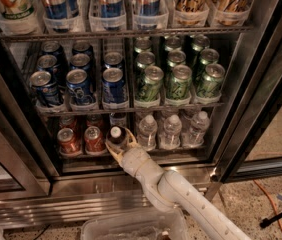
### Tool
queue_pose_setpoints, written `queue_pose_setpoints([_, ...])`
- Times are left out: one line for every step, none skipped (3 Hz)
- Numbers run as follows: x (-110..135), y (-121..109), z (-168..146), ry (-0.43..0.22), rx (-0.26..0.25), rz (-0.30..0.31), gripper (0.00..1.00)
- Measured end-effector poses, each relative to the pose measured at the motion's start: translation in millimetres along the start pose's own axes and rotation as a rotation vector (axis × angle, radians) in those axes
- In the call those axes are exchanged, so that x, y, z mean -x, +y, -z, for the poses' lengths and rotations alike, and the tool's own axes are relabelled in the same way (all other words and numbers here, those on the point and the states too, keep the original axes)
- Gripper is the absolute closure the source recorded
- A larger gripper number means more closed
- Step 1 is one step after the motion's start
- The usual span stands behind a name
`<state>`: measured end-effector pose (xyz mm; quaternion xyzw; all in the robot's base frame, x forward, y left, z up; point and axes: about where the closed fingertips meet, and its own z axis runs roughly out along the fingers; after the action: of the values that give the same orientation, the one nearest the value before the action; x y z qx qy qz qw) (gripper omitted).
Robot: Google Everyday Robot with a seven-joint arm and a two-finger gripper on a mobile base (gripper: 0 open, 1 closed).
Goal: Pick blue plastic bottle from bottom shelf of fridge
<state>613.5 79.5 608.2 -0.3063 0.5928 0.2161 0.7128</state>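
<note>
The fridge (81,196) stands open in front of me. On its bottom shelf (81,157) the blue plastic bottle (116,132) stands upright, showing a white cap and dark drink, in the third lane from the left. My gripper (120,142) reaches in from the lower right. Its tan fingers (109,150) sit on either side of the bottle's body and are closed on it. The bottle still rests on the shelf. Its label is hidden by the gripper.
Two red cans (69,140) stand left of the bottle, and colourless water bottles (171,131) right of it. Blue cans (113,86) and green cans (181,82) fill the rack above. The glass door (261,114) hangs open at right. A clear plastic bin (131,227) sits on the floor.
</note>
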Motion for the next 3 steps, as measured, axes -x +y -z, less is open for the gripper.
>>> queue_pose_setpoints([6.9, 2.5, 1.9, 0.008, 0.019, -0.001, 1.0])
queue_pose_setpoints([23.7, 7.9, 6.4, 0.034, 0.06, 0.0, 1.0])
queue_pose_setpoints([45.8, 16.5, 17.0, 0.088, 0.129, -0.026, 1.0])
